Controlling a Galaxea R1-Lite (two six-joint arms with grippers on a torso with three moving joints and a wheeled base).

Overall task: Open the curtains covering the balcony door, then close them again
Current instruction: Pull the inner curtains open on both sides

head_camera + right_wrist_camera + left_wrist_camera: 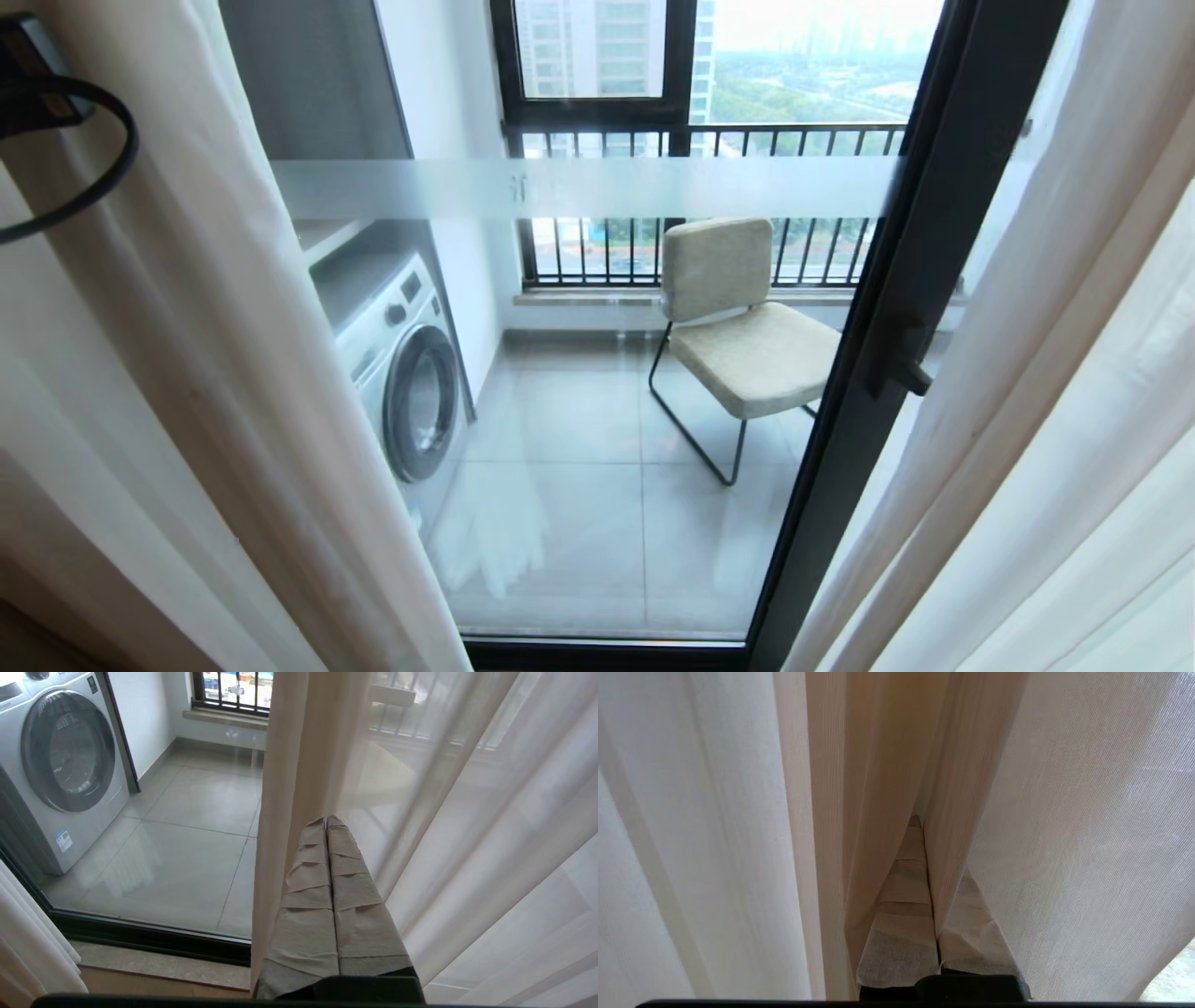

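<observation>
Hanging at both sides of the head view, the curtains (215, 392) are drawn apart into two bunches, one at each side, with a black cable (89, 159) looping over the left bunch near the top corner. The left end effector (924, 821) is pressed in among those left-hand folds, its cloth-wrapped fingers (906, 891) closed together with a pleat of the fabric between them. Between the two bunches stands the balcony door (896, 308), uncovered, its clear glass crossed by a frosted band and its thick black frame carrying a handle. Through the glass are a washing machine (401, 364), a tiled floor (579, 485) and a beige chair (738, 317) before a barred railing (709, 140). The right end effector (329, 820) sits at the edge of the right-hand drapes, fingers shut against each other, holding nothing.
</observation>
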